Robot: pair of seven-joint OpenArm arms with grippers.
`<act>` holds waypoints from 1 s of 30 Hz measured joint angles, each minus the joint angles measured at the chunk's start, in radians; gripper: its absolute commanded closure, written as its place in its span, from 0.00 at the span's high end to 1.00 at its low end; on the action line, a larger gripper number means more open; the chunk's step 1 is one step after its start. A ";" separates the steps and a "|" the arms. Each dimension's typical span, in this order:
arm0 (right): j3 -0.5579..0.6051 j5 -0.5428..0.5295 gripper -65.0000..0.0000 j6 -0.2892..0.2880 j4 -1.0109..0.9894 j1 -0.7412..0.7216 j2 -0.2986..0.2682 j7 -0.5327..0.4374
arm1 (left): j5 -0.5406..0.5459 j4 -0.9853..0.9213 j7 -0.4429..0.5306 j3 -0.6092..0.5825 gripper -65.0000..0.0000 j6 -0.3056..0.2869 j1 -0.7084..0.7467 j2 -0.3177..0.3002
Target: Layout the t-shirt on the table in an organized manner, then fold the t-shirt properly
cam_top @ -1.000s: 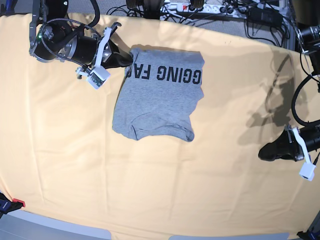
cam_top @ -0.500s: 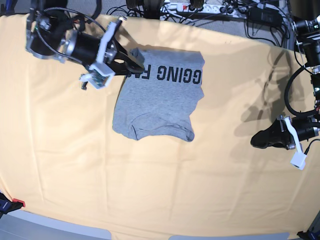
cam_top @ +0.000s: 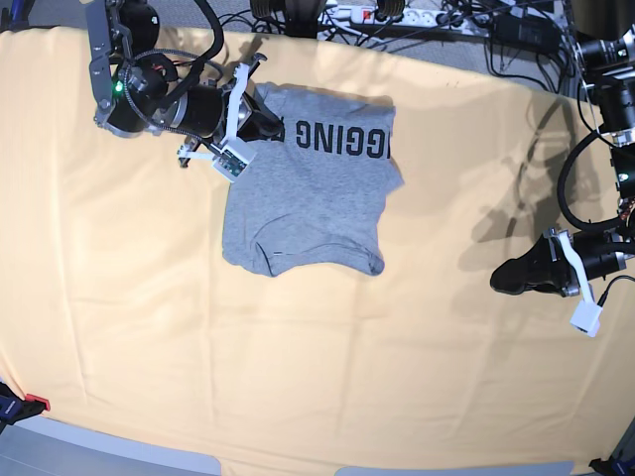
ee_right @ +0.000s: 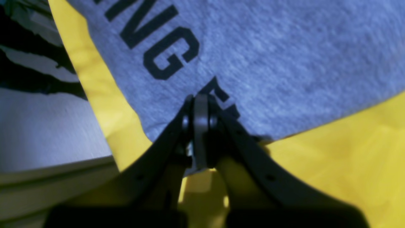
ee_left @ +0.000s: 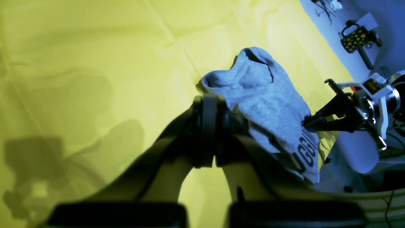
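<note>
The right gripper (cam_top: 270, 124), shut, is at the t-shirt's edge; the left gripper (cam_top: 508, 278) stays closed, empty.

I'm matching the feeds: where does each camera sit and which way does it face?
Base: overhead, facing down on the table, shirt and both arms.
Left wrist: behind the shut left gripper, facing across the table to the shirt and right arm.
Right wrist: behind the shut right gripper, facing down at the shirt's lettering.
All views share the shirt.
</note>
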State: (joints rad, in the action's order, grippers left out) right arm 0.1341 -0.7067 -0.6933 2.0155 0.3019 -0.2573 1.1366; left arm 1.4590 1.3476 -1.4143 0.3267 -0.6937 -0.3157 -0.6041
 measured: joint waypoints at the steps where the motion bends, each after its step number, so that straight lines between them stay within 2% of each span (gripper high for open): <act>1: 0.000 0.000 0.00 0.000 0.000 0.015 0.000 -0.012 | 0.000 0.000 0.000 0.000 0.00 0.000 0.000 0.000; 4: 0.000 0.002 0.00 0.001 0.000 0.047 0.000 -0.053 | 0.000 0.000 0.000 0.000 0.00 0.000 0.000 0.000; 7: 0.000 0.008 0.00 0.001 0.011 0.027 0.000 -0.055 | 0.000 0.000 0.000 0.000 0.00 0.000 0.000 0.000; 11: -0.011 0.016 0.00 0.000 0.123 -0.012 0.000 -0.042 | 0.000 0.000 0.000 0.000 0.00 0.000 0.000 -0.003; 16: -0.093 -0.002 0.00 0.000 0.292 0.015 0.000 -0.045 | 0.000 0.002 0.000 0.000 0.00 0.000 0.000 -0.004; 22: -0.299 -0.192 0.00 0.000 0.322 0.107 0.002 -0.017 | -0.001 0.190 0.003 0.001 0.00 0.000 0.115 -0.011; 26: -0.472 -0.447 0.00 0.000 0.322 0.152 0.005 0.086 | 0.000 0.397 -0.001 0.019 0.00 0.001 0.233 -0.008; 30: -0.628 -0.687 0.00 0.001 0.322 0.229 0.006 0.243 | 0.001 0.580 0.003 0.138 0.00 0.000 0.348 -0.011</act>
State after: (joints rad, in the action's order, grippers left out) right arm -0.4934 -1.3933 -0.6922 2.3375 0.5312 -0.2512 1.3796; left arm 1.4597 1.9278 -1.4113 0.4644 -0.6933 0.0322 -0.6151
